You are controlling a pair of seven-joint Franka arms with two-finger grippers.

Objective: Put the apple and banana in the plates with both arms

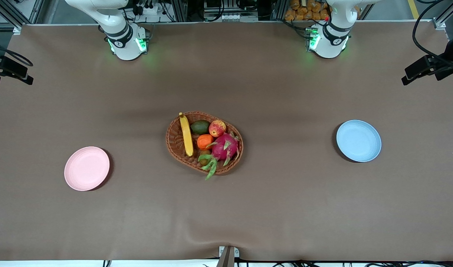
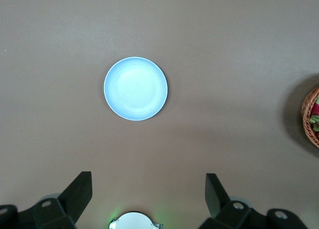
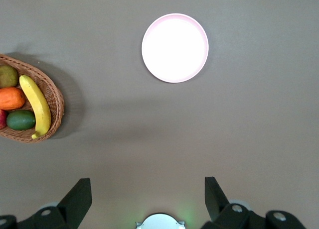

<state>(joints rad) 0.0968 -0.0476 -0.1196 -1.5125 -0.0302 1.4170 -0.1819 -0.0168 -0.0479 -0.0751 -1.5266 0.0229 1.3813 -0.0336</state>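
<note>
- Resting in the brown wicker basket at mid-table: the banana, lying along the basket's edge toward the right arm's end, its dark tip pointing toward the robot bases.
- The apple, red with yellow patches, sits in the same basket on the side toward the left arm's end, farther from the front camera than the dragon fruit and just beside the green fruit.
- An orange fruit lies between the banana and the dragon fruit; a small brownish fruit sits nearer the camera, partly under the dragon fruit's green leaves.
- Pink plate: bare, on the table toward the right arm's end, well apart from the basket and nearer the front camera than it.
- Blue plate: bare, toward the left arm's end, well apart from the basket.
- Left gripper: fingers spread wide, holding nothing, high over bare table between the left arm's base and the blue plate; this arm waits.
- Right gripper: fingers likewise released and apart, grasping nothing, high over bare table between its base and the pink plate, the basket off to one side; this arm is starting to move slowly.
- Table: covered in plain brown cloth.
</note>
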